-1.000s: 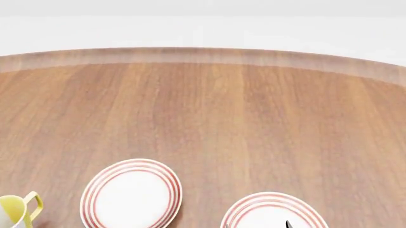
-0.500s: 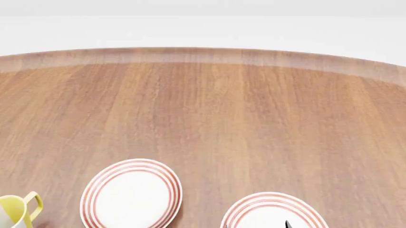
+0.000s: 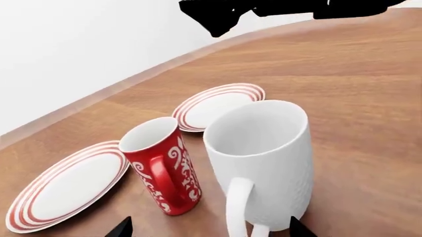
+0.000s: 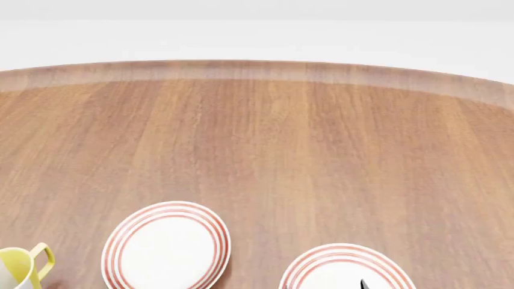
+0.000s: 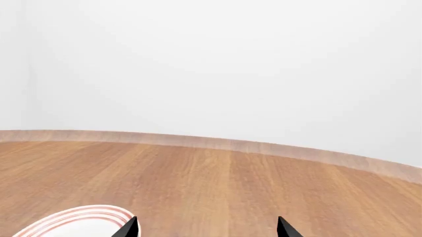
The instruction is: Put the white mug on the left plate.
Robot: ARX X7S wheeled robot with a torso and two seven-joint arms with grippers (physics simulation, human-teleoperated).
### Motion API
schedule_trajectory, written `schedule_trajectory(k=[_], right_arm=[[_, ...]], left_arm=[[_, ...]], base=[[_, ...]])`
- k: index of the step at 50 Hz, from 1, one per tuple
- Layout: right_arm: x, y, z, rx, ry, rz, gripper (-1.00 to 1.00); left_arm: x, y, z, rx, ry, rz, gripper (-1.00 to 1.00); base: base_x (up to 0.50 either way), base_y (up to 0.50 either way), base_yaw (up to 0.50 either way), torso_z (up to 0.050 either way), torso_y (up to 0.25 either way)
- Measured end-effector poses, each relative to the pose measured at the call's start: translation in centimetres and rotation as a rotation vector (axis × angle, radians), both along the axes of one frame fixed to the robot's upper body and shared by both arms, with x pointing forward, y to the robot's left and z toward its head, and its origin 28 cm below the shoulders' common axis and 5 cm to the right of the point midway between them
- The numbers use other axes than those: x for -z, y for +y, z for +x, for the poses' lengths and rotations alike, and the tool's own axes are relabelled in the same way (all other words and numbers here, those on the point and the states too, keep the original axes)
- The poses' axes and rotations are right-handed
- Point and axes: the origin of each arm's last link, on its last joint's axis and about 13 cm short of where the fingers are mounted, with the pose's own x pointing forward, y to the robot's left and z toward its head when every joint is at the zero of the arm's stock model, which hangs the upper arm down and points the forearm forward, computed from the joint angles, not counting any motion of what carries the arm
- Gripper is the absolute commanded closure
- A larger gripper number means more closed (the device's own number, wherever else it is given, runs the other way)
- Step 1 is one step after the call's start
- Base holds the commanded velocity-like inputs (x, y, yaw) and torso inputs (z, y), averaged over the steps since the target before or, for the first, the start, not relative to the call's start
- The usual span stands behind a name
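Observation:
In the left wrist view the tall white mug [image 3: 264,153] stands upright on the wooden table, its loop handle turned toward my left gripper [image 3: 211,229]. That gripper is open, and its two black fingertips show wide apart on either side of the handle without touching it. The left plate [image 4: 166,247], white with red rings, lies bare at the lower left of the head view and appears as the nearer plate in the left wrist view [image 3: 66,185]. The white mug is out of the head view. My right gripper [image 5: 206,229] is open and empty above the table.
A red mug [image 3: 161,165] stands close beside the white mug, between it and the nearer plate. The second ringed plate [image 4: 345,268] lies at the right, with a black fingertip [image 4: 363,284] over it. A white-and-yellow mug [image 4: 20,268] stands at the far left. The right arm [image 3: 283,10] hangs beyond.

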Motion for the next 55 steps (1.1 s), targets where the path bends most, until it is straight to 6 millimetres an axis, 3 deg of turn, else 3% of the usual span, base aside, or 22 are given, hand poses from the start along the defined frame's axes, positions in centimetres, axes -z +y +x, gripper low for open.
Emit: schedule_trajectory(k=[55], right_arm=[[0.0,0.0,0.1,0.005,-0.002,0.0,-1.0]], left_arm=[[1.3,-1.0,2.8,0.085,0.063,0.067,-1.0]], base=[[0.0,0.0,0.0,0.0,0.0]])
